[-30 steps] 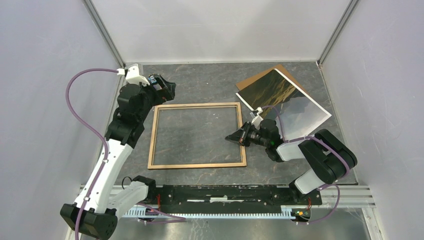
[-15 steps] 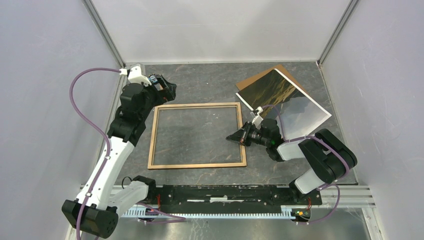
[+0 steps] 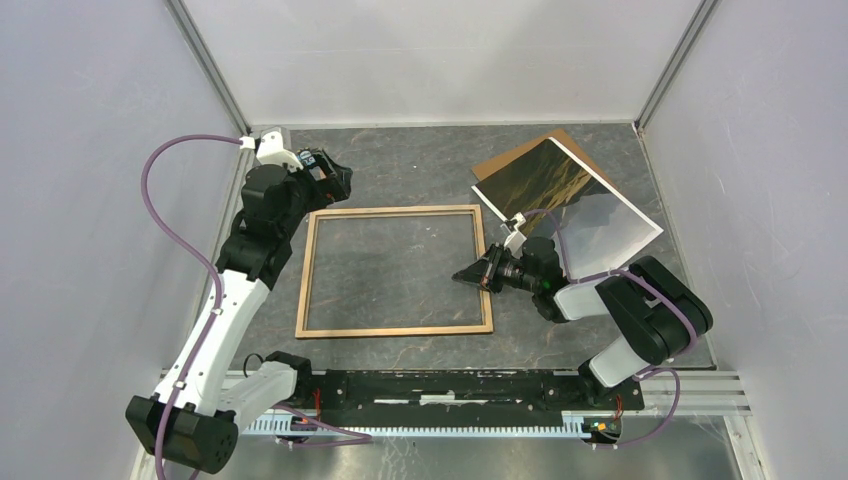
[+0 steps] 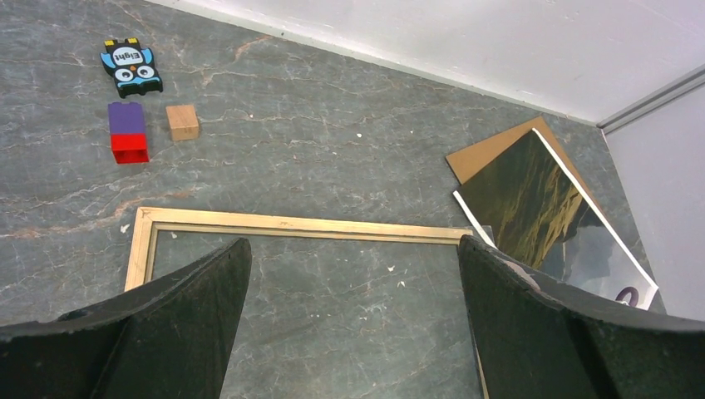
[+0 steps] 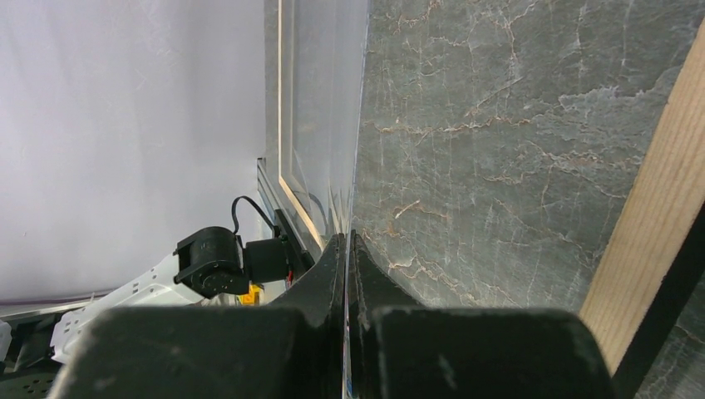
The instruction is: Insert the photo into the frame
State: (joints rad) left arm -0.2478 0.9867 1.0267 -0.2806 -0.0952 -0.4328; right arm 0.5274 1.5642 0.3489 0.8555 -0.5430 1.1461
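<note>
Step in hand, as judged: preparation of the frame (image 3: pixel 395 210); the photo (image 3: pixel 560 185) is not yet taken up.

Frame: one; laid flat at mid-table, light wood side up, the table (image 3: pixel 400 165) seen through its opening.

Photo: one; laid picture side up, well right of the frame, partly over the cardboard board (image 3: pixel 515 155), its near part hidden by the right arm.

Board: one; brown, under the photo's far edge.

Left gripper (image 4: pixel 351 245): one; spread fully wide, nothing held; hung above the frame's far-left corner.

Right gripper (image 3: pixel 460 273): one; fingers pressed together, the edge of a clear sheet between them; tip set low at the frame's right rail, contact not determinable.

Small items, beyond the frame's far-left corner: one owl figure (image 4: pixel 131 65); one purple-and-red block (image 4: pixel 128 131); one wooden cube (image 4: pixel 182 121).

Next move, as judged: the photo's thin edge is to be raised off the board, pinched, carried across, and laid squarely inside the rails; accurate alignment is called for.
</note>
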